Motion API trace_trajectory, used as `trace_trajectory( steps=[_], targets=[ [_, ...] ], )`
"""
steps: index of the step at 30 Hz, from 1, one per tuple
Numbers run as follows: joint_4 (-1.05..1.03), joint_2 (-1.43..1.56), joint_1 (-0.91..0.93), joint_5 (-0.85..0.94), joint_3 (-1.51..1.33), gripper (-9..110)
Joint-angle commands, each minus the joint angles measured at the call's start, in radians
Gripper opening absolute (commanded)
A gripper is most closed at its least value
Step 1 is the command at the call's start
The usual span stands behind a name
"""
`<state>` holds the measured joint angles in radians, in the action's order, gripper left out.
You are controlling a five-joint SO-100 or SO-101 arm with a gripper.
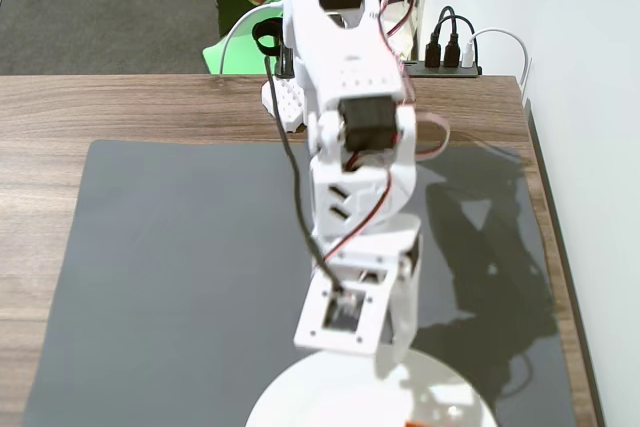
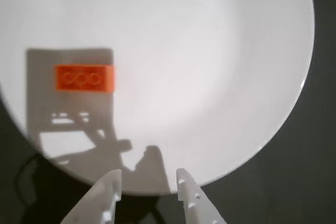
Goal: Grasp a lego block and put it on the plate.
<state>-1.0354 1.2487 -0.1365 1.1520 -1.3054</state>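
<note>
fingers: two white printed fingers entering the wrist view from the bottom edge, tips spread with a clear gap between them, nothing held. tips sit over the near rim of the plate; their shadow falls on the white surface just above them.

lego block: small orange brick, hollow underside up, long side running left to right in the wrist view. lies flat on the plate, left of centre, up and to the left of the fingers and well apart from them, inside a squarish shadow. in the fixed view only an orange sliver shows at the bottom edge.

plate: large, white, round, plain. fills most of the wrist view; in the fixed view only its upper arc shows at the bottom edge, below the arm.

arm: white, black servos, red and black cables, reaching down toward the plate in the fixed view.

mat: dark grey, under the plate.

tabletop: wood grain, under the mat.

power strip: black plugs, at the far edge by the wall.
</note>
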Motion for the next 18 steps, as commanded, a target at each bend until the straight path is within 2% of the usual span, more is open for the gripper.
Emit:
trace_trajectory(
  steps=[1, 6, 13, 18],
  targets=[
    [-0.005, 0.14, -0.008, -0.046, -0.052, 14],
    [0.015, 0.311, -0.021, -0.167, -0.213, 13],
    [0.04, 0.517, -0.037, -0.374, -0.391, 0],
    [0.029, 0.67, -0.035, -0.509, -0.532, 0]
  ],
)
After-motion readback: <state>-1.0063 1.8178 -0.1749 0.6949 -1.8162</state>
